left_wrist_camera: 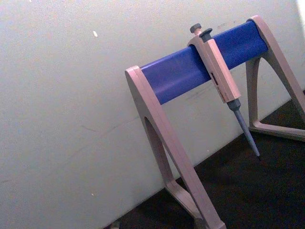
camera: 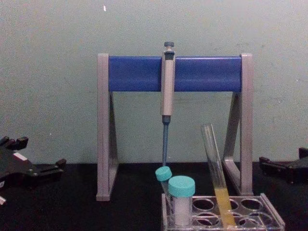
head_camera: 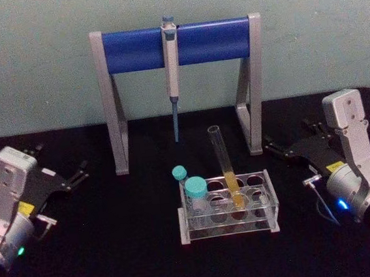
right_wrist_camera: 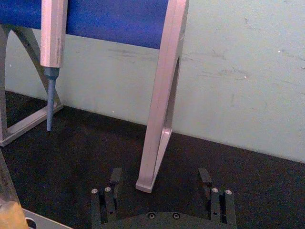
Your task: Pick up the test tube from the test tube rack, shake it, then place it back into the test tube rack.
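A long, slim, capless clear glass test tube (head_camera: pixel 226 167) with yellow-orange liquid in its lower part stands in a low clear plastic test tube rack (head_camera: pixel 228 207) with rows of round holes, near the middle of a black counter (head_camera: pixel 117 250). The tube sits in a hole toward the rack's right half and leans with its open top tilted to the left; in the chest view the test tube (camera: pixel 216 173) rises well above the rack (camera: pixel 226 211). Two shorter white tubes with teal caps (head_camera: pixel 195 188) occupy the rack's left end, the nearer one upright and the farther one tilted.

Behind the rack, at the far edge of the counter against a pale green wall (head_camera: pixel 33 61), stands a tall pipette stand of grey legs and a blue crossbar (head_camera: pixel 176 44). A grey-blue pipette (head_camera: pixel 172 74) hangs from the middle of the bar, its tip pointing down and ending above the counter.

The left pincer (head_camera: pixel 77 175) rests low at the counter's left side, well apart from the rack, its black fingers pointing toward the middle and holding nothing; they are spread wide. The right pincer (head_camera: pixel 281 149) sits at the right side, near the stand's right leg, also clear of the rack. In the right wrist view the right pincer (right_wrist_camera: pixel 161 179) has its two black fingers (right_wrist_camera: pixel 205 177) spread wide with nothing between them, facing the foot of the stand's leg.
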You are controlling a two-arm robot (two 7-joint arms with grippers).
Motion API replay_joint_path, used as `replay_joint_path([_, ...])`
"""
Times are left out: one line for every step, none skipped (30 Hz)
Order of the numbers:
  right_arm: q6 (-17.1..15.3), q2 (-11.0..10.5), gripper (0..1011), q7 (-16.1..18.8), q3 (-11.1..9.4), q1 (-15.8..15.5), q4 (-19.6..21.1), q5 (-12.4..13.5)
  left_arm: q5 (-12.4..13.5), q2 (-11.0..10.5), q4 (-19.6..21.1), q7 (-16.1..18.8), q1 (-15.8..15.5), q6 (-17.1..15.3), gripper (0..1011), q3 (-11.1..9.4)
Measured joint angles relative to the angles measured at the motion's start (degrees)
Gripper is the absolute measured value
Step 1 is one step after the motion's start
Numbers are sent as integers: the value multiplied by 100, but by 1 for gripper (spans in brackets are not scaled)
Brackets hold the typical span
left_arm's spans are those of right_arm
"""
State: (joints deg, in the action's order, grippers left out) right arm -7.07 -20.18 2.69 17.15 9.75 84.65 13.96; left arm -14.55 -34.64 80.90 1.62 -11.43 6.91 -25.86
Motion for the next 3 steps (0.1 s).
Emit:
replay_joint_path([0,0,1000,0,0,0,0,0,0,0,0,0,0,0,1001,0])
replay_joint_path([0,0,1000,0,0,0,0,0,0,0,0,0,0,0,1001,0])
replay_joint_path([0,0,1000,0,0,0,0,0,0,0,0,0,0,0,1001,0])
